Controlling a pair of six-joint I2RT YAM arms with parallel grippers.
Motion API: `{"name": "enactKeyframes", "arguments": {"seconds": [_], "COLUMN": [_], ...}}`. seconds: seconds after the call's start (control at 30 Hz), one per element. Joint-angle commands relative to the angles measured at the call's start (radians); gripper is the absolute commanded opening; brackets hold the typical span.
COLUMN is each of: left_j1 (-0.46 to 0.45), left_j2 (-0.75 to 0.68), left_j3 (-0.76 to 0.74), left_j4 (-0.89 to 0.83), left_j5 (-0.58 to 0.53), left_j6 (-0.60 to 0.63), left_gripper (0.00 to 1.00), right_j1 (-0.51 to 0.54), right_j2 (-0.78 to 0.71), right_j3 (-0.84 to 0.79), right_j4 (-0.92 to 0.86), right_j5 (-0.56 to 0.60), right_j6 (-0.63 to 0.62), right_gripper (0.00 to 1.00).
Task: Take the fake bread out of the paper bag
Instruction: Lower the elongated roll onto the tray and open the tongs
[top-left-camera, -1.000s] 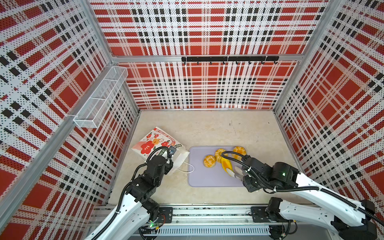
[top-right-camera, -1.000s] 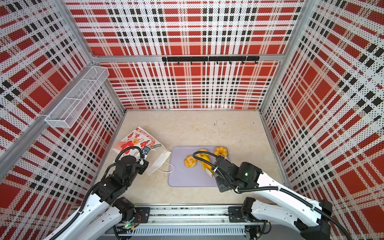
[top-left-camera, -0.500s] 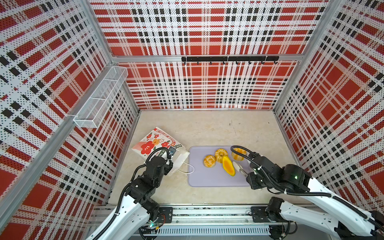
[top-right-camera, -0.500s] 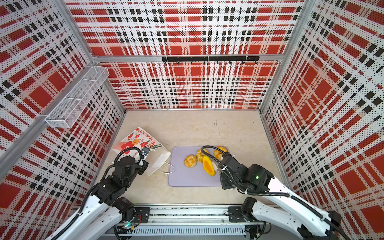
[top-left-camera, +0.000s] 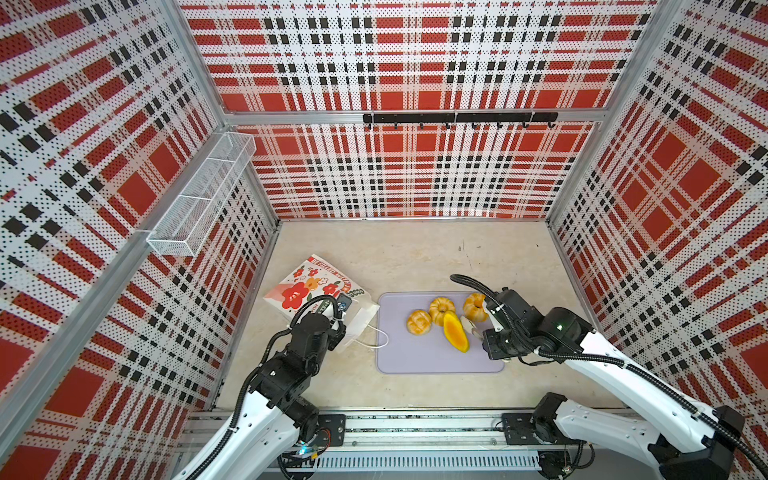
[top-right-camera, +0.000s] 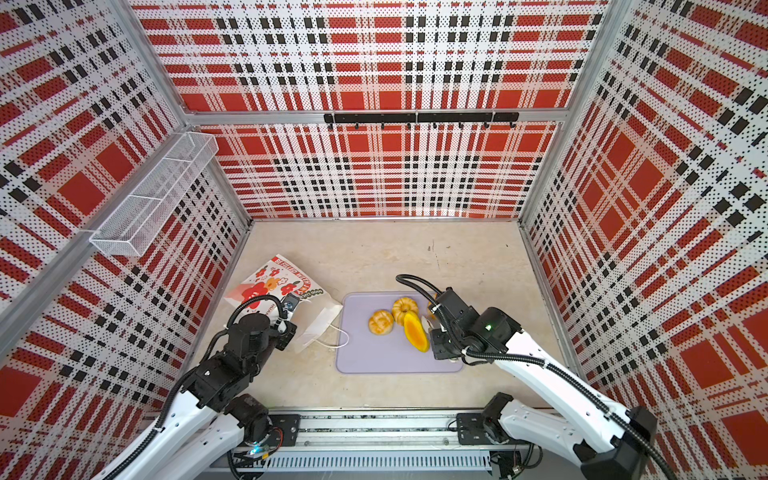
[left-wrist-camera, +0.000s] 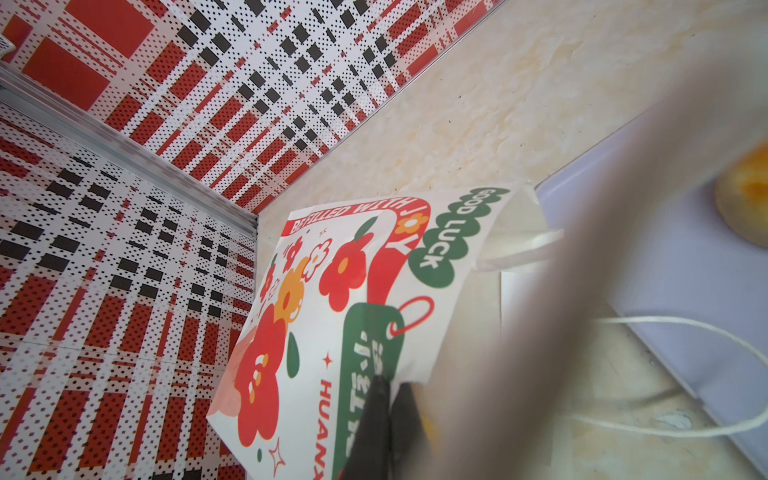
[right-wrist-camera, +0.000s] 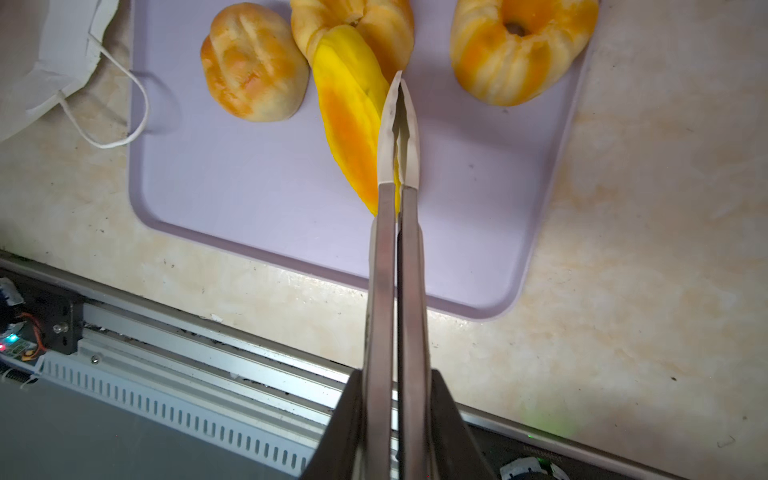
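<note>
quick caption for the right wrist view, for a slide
Right gripper, holding a pair of tongs, poised beside a long yellow loaf on the lavender tray, near an oval roll and two ring buns.

Both top views look from high above the front edge of the desk (top-left-camera: 415, 257) (top-right-camera: 374, 257), tilted down toward the back wall (top-left-camera: 415, 187). They are far from the work and take in the whole desk. Their scenes are almost equal, only shifted a little sideways. The left wrist camera is very close to the paper bag (left-wrist-camera: 332, 311) and faces the back left corner of the desk. The right wrist camera looks steeply down along the right gripper (right-wrist-camera: 398, 83) at the tray (right-wrist-camera: 249, 187) and the front edge, from near. Both wrist views share the tray's left edge.
</note>
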Motion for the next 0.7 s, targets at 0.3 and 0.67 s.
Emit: {"name": "enactKeyframes", "arguments": {"seconds": [0.3, 0.67], "left_j1": [-0.010, -0.018], "left_j2": [-0.009, -0.006], "left_j3": [-0.019, -0.019], "left_j4": [0.016, 0.013], "left_j5": [0.025, 0.027], "left_j6": [0.008, 0.008], "left_gripper": [0.00, 0.00], "right_j1": [0.198, 0.371], "right_j2": [0.005, -0.002], "right_j3": [-0.053, -0.123], "right_j4": [0.181, 0.262], "right_j5": [-0.066, -0.004], "right_j6": [0.138, 0.295], "right_gripper": [0.00, 0.00]}}
